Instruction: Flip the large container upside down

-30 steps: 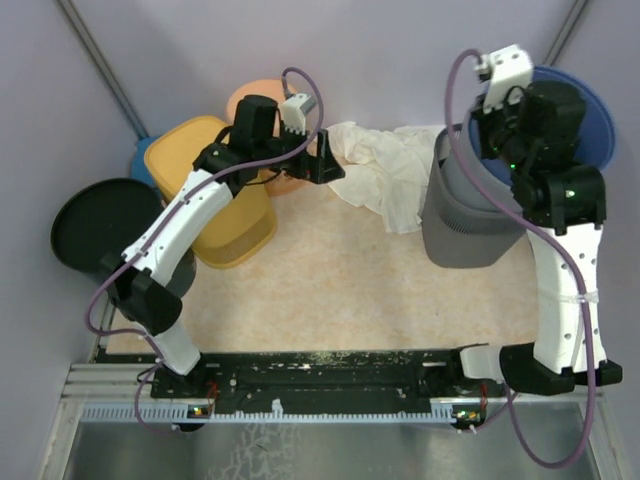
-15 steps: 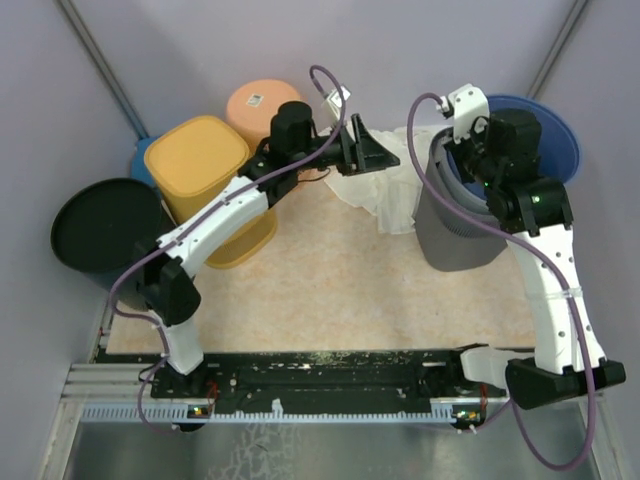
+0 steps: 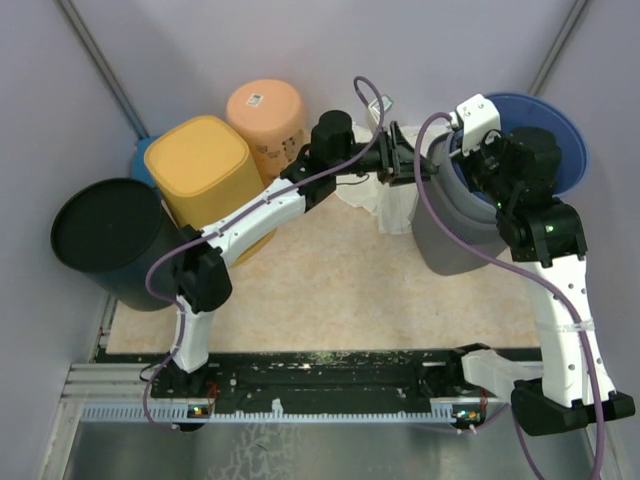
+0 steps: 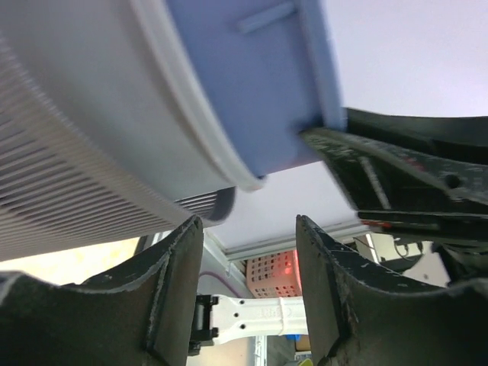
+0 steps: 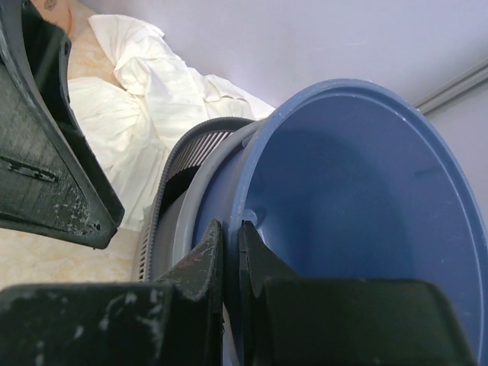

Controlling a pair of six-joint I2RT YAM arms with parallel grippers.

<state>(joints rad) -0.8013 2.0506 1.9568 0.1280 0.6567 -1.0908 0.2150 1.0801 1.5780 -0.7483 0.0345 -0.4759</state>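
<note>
A large blue container sits tilted inside a grey ribbed bin at the right. My right gripper is shut on the blue container's rim, one finger inside and one outside. My left gripper is open and empty, reaching across to the near-left side of the bin's rim. In the left wrist view its jaws stand wide apart just below the blue container and the grey bin, touching neither.
A crumpled white cloth lies left of the grey bin. A yellow container, an orange container and a black bin stand at the left. Purple walls close in behind and at both sides.
My left arm has swung right, from above the yellow and orange containers to the grey bin's rim. The right gripper has barely moved and stays shut on the blue container's rim.
</note>
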